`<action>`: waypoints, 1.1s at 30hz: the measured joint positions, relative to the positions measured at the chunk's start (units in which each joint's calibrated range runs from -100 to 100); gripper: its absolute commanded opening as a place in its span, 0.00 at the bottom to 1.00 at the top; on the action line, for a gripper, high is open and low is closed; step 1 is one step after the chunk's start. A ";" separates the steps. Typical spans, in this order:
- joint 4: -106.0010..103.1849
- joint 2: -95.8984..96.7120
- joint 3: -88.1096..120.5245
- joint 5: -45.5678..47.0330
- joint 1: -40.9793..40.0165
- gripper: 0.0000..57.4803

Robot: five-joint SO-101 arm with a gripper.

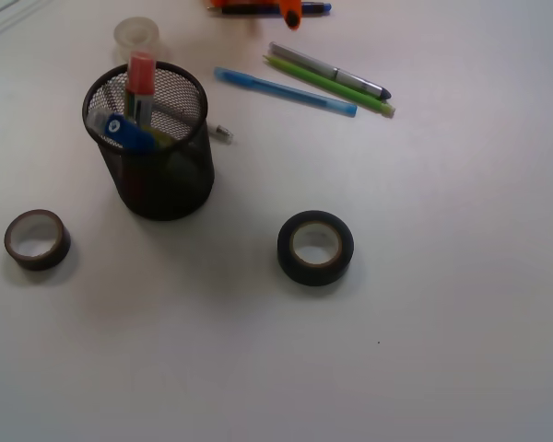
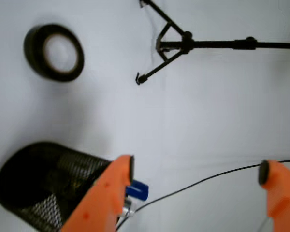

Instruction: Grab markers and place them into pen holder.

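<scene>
Orange fingers (image 2: 195, 174) stand wide apart in the wrist view, holding nothing; a thin black cable crosses the gap between them. Just beside the left-hand one in that view lies a blue-capped end, too blurred to identify, and the pen holder (image 2: 43, 186) sits below and to that side.

From the front view, nearest on the white surface (image 1: 442, 304) are two dark tape rolls lying flat: one (image 1: 315, 247) near the middle, the other (image 1: 37, 238) toward the left edge, well apart. Behind and between them stands the black mesh pen holder, upright. Inside it a red-capped marker (image 1: 140, 85) pokes up above the rim, and a blue-capped marker (image 1: 120, 129) leans across the opening; a third marker cannot be made out. A small silvery object (image 1: 222, 133) lies just right of the holder.

Farther back lie a thin light-blue pen (image 1: 284, 91), a green pen (image 1: 336, 87) and a silver pen (image 1: 327, 69), the latter two touching. A clear tape roll (image 1: 135, 35) sits behind the holder. At the top edge, part of the orange arm shows.
</scene>
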 measured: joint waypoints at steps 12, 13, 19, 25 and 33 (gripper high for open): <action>-1.38 -32.75 39.17 7.37 12.21 0.23; -1.38 -34.58 41.42 6.79 13.32 0.16; 3.80 -41.64 46.72 5.03 13.91 0.01; 11.92 -46.52 46.90 4.49 11.54 0.01; 15.72 -47.04 46.90 4.44 10.88 0.01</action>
